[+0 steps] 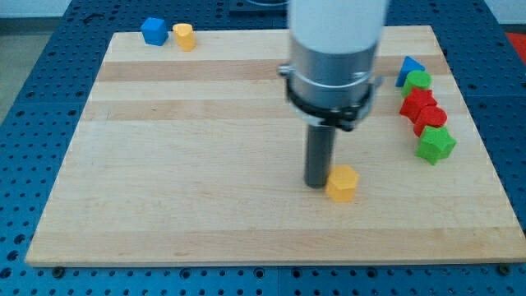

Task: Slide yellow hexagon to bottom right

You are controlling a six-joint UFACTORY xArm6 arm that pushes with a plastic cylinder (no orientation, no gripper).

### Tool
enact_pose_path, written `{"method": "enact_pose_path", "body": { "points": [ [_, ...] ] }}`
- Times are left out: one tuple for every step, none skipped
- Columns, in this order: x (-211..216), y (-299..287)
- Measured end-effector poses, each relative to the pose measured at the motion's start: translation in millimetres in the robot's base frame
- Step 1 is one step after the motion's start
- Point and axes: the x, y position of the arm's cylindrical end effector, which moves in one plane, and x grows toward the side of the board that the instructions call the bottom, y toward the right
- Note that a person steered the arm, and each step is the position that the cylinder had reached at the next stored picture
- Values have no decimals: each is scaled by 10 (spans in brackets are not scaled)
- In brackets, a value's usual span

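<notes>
Camera view is showing the yellow hexagon point(342, 182) sitting a little right of the frame's centre, low on the board point(181, 189); it is a small, chunky, orange-yellow piece with flat sides. My tip point(318, 184) is resting just to its left, touching or nearly touching it; being a plain rod, it is holding nothing.

Going left to right: a blue block point(154, 31) and a yellow block point(184, 36) are lying side by side in the upper left corner. At the right edge a blue triangle point(409, 68), a green block point(418, 81), two red blocks point(417, 102) point(431, 117) and a green star-like block point(435, 145) are forming a touching column.

The pale wooden board is lying on a blue perforated table point(33, 49).
</notes>
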Motion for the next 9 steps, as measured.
{"method": "enact_pose_path", "body": {
  "points": [
    [0,121],
    [132,121],
    [227,158],
    [163,393],
    [55,627],
    [139,627],
    [382,604],
    [392,705],
    [272,1079]
  ]
}}
